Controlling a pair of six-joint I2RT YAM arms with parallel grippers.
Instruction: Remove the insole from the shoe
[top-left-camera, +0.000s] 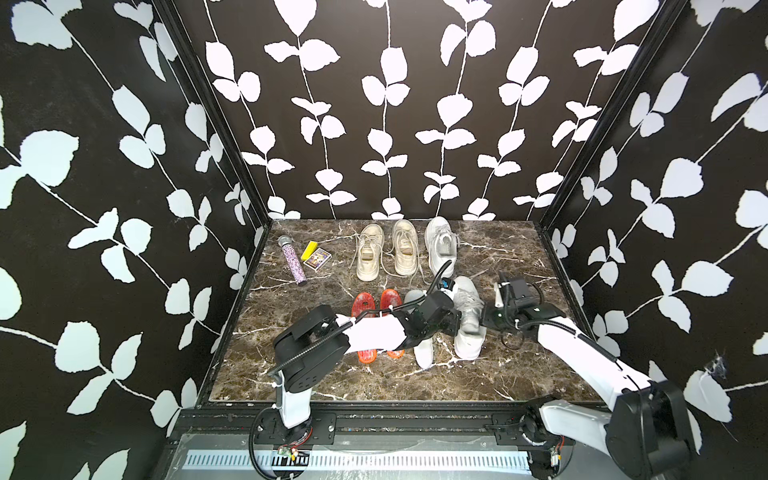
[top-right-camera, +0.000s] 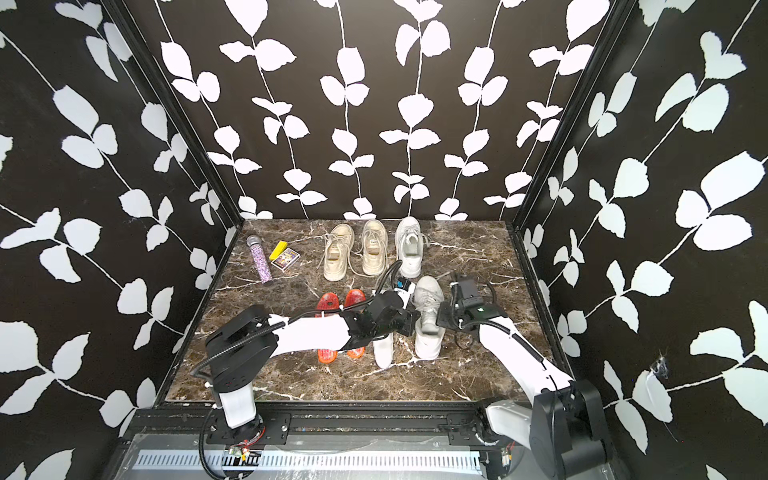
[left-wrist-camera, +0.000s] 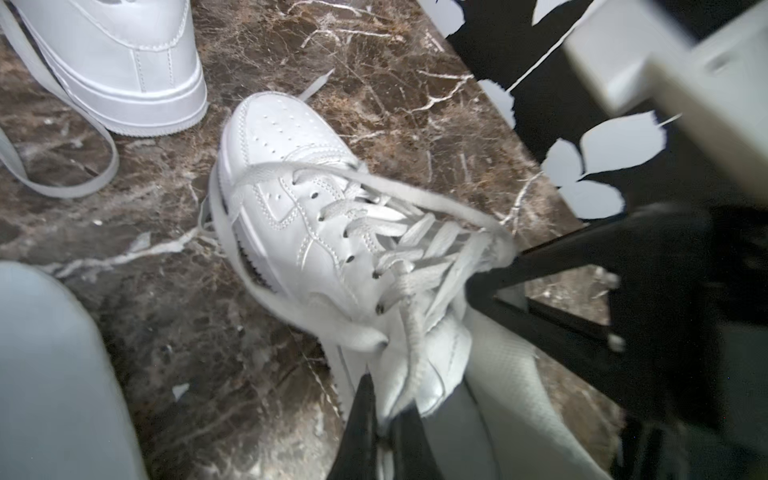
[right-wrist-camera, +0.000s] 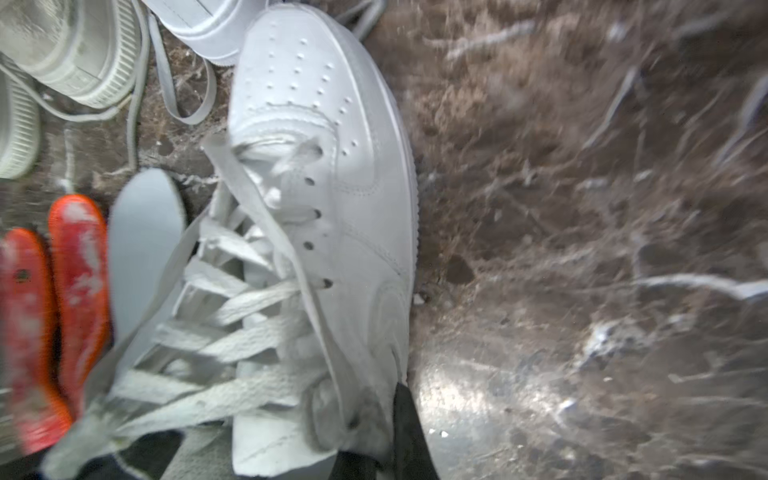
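Left wrist view shows the left fingers (left-wrist-camera: 363, 419) up close. They are shut tight and pinch the soft top edge of the white shoe (left-wrist-camera: 291, 199), by the hole where a foot goes in. Right wrist view shows the right fingers (right-wrist-camera: 405, 419) shut too, pinching the other side of that same edge. So the two sets of fingers hold one shoe, one from each side. The shoe is on the right half of the brown stone desk (top-left-camera: 498, 374), in the near row, with its toe pointing at the back wall. Its laces are loose and messy. The insole cannot be seen clearly: only a grey patch shows in the shoe's hole in both top views. Just left of the shoe a loose white insole (top-left-camera: 423, 353) lies flat on the desk. Left of that lie two orange insoles (top-left-camera: 365, 305), side by side, partly under the left arm (top-left-camera: 374, 332). Farther back stand another white shoe (top-left-camera: 440, 245) and two cream shoes (top-left-camera: 370, 257) in a row. Far back on the left lie a sparkly microphone (top-left-camera: 293, 259), a yellow block (top-left-camera: 308, 249) and a small card box (top-left-camera: 318, 259)
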